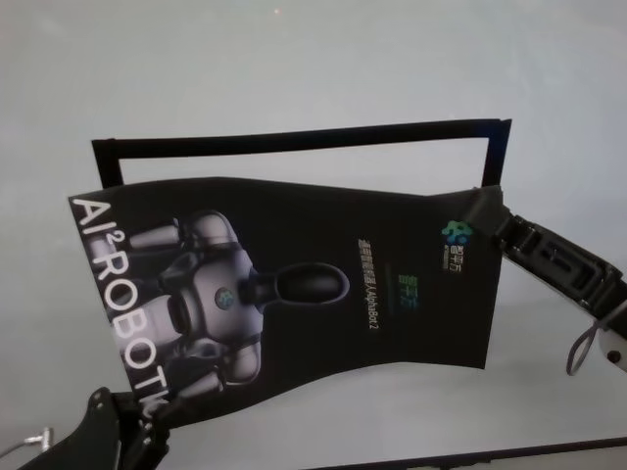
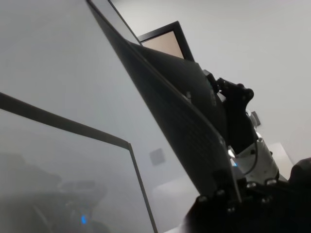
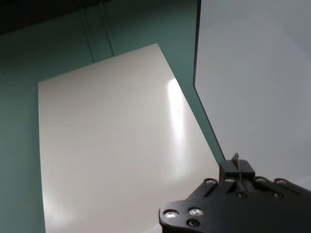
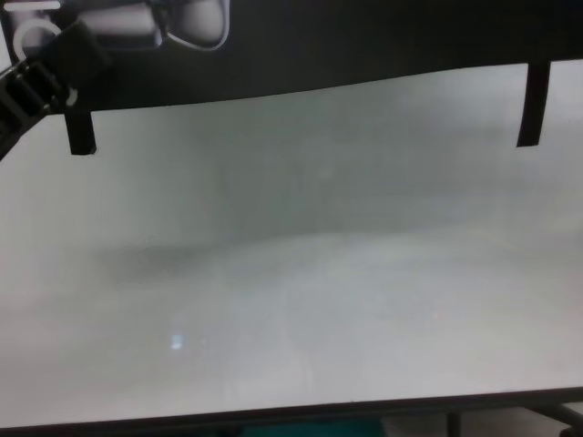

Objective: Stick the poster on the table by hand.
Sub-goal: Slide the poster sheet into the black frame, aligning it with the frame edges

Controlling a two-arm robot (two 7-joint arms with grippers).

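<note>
In the head view, the poster [image 1: 294,284] is held raised above the table [image 1: 294,78], pinched at one near corner by the left pincer [image 1: 147,416] and at the opposite far corner by the right pincer [image 1: 487,217]; in the chest view, two side ends of the black outline on the table are seen past its near edge.

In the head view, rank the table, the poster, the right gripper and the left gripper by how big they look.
1. The table, filling the view.
2. The poster, held above it.
3. The right gripper with its arm, and the left gripper: both cut off by the frame, so I won't rank them.
</note>
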